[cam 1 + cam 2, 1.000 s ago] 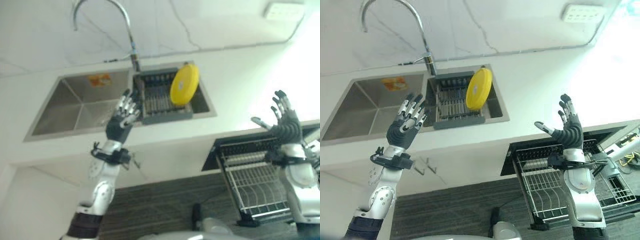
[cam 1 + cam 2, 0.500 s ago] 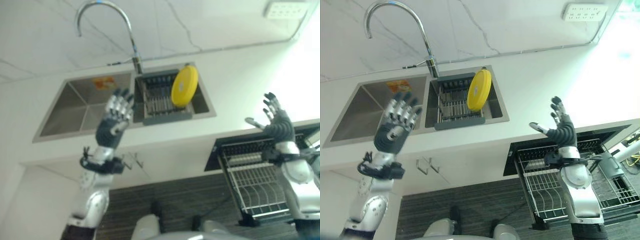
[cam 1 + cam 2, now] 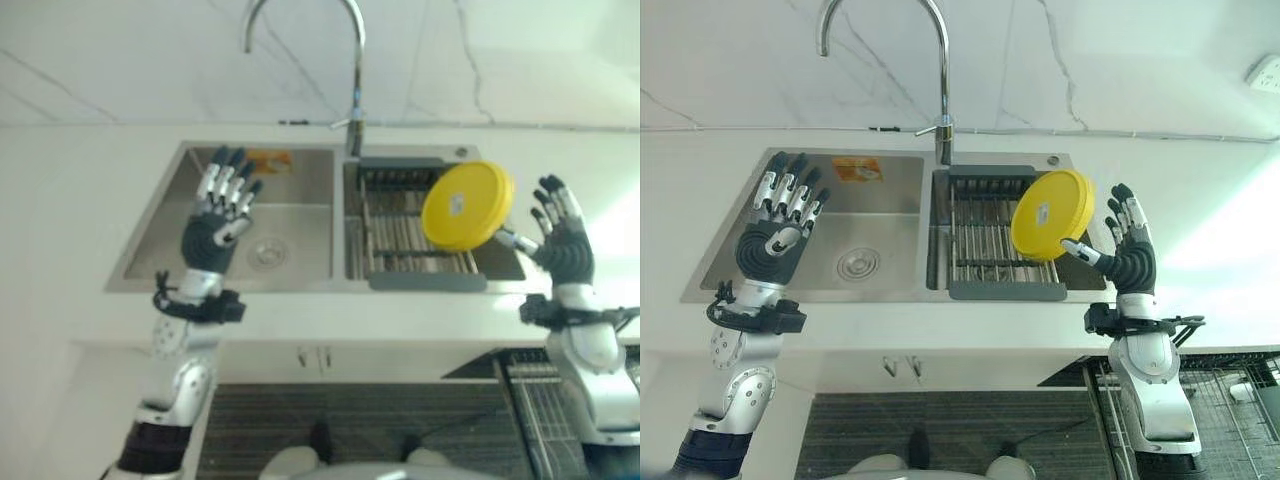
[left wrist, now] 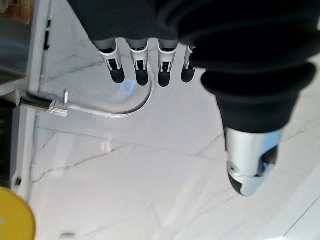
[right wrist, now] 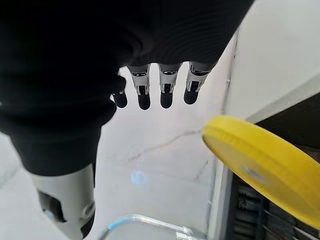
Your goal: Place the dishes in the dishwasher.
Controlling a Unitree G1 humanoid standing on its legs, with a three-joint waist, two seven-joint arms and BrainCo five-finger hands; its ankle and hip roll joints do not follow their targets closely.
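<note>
Step in hand looks like the reach for the first dish: nothing grasped yet. Yellow plate (image 3: 1051,215) stands on edge, tilted, in the grey drying rack (image 3: 990,245) set in the right basin of the sink (image 3: 855,225), under the faucet (image 3: 930,60).

Right robot hand (image 3: 1127,250) is up beside the plate, palm toward it, fingers straight and spread, thumb tip just at or near the plate's lower right rim; can't tell if it touches. Right wrist view shows the fingers straight w/ the plate's edge near them but not enclosed, so the hand is wide and empty.

Left robot hand (image 3: 780,225) is raised over the left basin, well apart from the plate, fingers straight and slightly fanned, holding nothing; left wrist view agrees.

Both forearms are held out roughly level, hands at about counter (image 3: 1200,190) level.

Next move, as I judge it: right hand needs to close in on the plate's rim, thumb on one face and fingers on the other, then lift it clear of the rack slots w/o dragging. Rim is thin and the plate leans, so pinch must be firm. Dishwasher rack (image 3: 1195,400) shows low on the right, below the counter edge; the plate would have to swing down and right to it.
</note>
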